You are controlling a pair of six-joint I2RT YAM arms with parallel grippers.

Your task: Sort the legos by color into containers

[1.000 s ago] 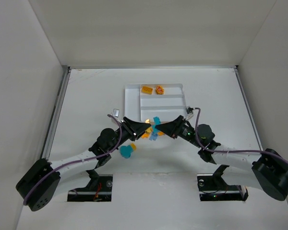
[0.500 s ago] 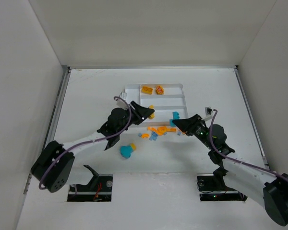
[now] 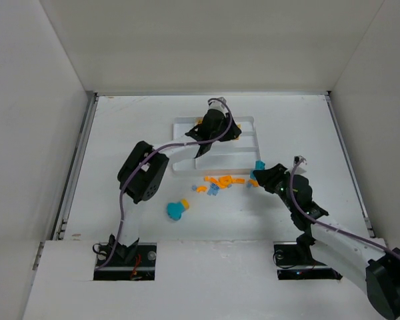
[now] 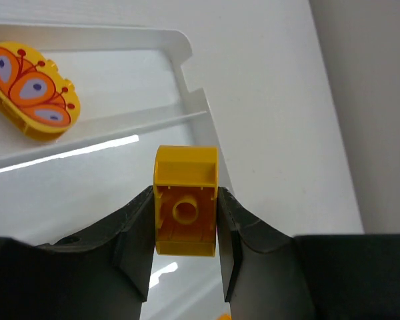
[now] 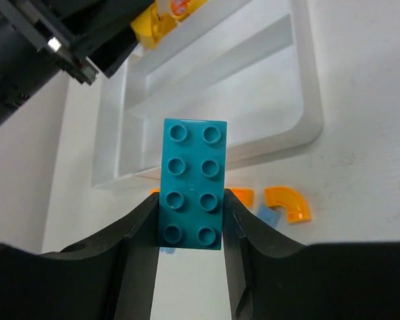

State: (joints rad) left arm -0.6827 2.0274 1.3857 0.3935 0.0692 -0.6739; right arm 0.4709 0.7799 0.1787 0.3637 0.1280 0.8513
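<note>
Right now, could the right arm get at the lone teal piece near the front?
Probably not yet: the right end effector is shut on a teal brick and would have to drop it first. Otherwise only loose legos lie between it and the lone teal piece.

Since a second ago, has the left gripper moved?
Yes. In the top view the left gripper went from the near edge of the tray to its far end, holding a yellow brick.

We are seeing a yellow brick [image 4: 185, 210] hanging over the white tray [image 4: 181, 41], a yellow butterfly piece [image 4: 30, 90] lying inside, a teal eight-stud brick [image 5: 193, 183] hovering before it, and orange curved bits [image 5: 288, 203] lying beside it.
</note>
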